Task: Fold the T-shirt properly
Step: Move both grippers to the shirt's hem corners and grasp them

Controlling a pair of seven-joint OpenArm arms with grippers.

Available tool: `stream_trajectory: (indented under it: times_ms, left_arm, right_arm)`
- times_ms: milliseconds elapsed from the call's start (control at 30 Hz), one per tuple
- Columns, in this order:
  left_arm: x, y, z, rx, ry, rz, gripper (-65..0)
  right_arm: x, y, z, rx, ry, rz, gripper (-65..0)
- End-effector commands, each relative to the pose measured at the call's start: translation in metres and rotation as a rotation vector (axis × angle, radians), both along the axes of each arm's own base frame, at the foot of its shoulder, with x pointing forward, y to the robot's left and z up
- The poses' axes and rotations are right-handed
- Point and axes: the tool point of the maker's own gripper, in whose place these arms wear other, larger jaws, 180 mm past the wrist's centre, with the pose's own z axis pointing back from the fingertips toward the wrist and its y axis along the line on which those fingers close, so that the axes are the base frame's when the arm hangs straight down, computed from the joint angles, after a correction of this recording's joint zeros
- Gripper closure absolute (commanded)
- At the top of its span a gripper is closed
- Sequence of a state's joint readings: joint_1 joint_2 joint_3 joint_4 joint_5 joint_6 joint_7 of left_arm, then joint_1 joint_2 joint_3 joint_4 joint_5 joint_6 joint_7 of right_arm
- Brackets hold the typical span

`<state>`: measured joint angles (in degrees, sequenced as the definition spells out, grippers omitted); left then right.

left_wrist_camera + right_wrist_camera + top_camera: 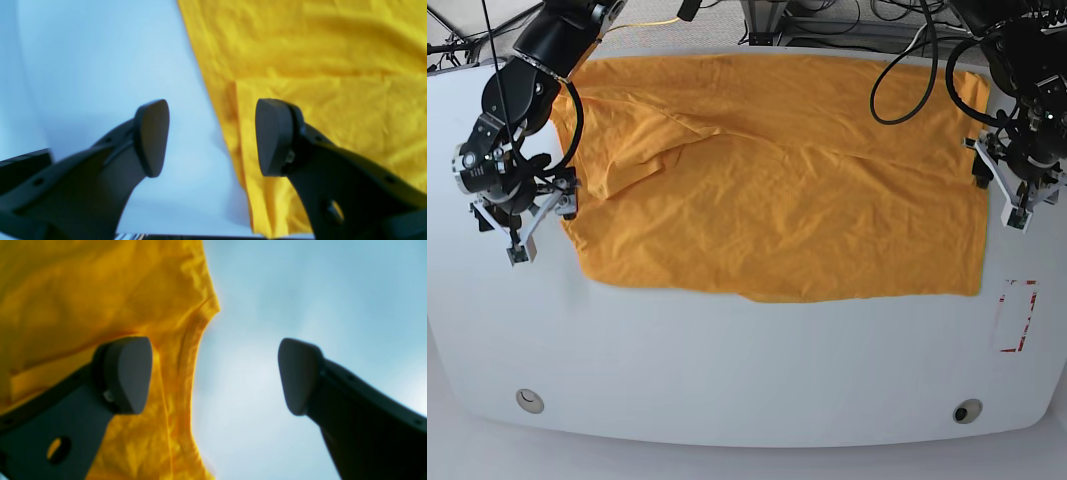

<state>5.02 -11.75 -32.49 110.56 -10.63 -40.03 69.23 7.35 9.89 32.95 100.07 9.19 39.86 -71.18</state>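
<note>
The orange-yellow T-shirt [777, 180] lies flat across the far half of the white table [727, 360], with wrinkles and a folded-over flap near its left end. My right gripper [542, 215] hovers open at the shirt's left edge. In the right wrist view one finger [128, 375] is over the cloth [83, 290] and the other over bare table; the right gripper [213, 376] holds nothing. My left gripper [999, 190] stands open at the shirt's right edge. In the left wrist view the left gripper [213, 136] straddles the edge of the cloth [317, 66], empty.
A red-outlined rectangle [1015, 316] is marked on the table near the right edge. Two small round fittings [528, 400] [967, 411] sit near the front edge. Black cables [907, 70] hang behind the table's far edge.
</note>
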Motion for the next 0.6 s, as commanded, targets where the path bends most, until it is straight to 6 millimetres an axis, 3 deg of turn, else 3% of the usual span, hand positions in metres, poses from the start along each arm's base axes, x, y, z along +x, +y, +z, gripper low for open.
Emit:
stream_trajectory:
  times_ms: [0, 167, 300, 467, 567]
  left_arm:
    - [0.018, 0.004, 0.012, 0.048, -0.031, -0.006, -37.9]
    - [0.039, 0.005, 0.000, 0.058, 0.015, -0.001, -37.9]
    - [0.064, -0.009, -0.012, -0.042, -0.005, 0.005, -37.9]
    - [0.083, -0.017, -0.025, -0.123, -0.046, -0.014, -37.9]
    - [0.101, -0.019, -0.020, -0.163, -0.106, -0.022, -37.9]
  right_arm:
    - [0.034, 0.003, 0.015, 0.014, -0.053, 0.020, -56.8]
    - [0.074, 0.011, 0.011, 0.088, -0.042, 0.029, -56.8]
    - [0.107, 0.019, 0.008, 0.164, -0.073, 0.032, -56.8]
    - [0.130, 0.026, -0.001, 0.205, -0.064, 0.035, -56.8]
    - [0.142, 0.031, -0.005, 0.233, -0.087, 0.039, -56.8]
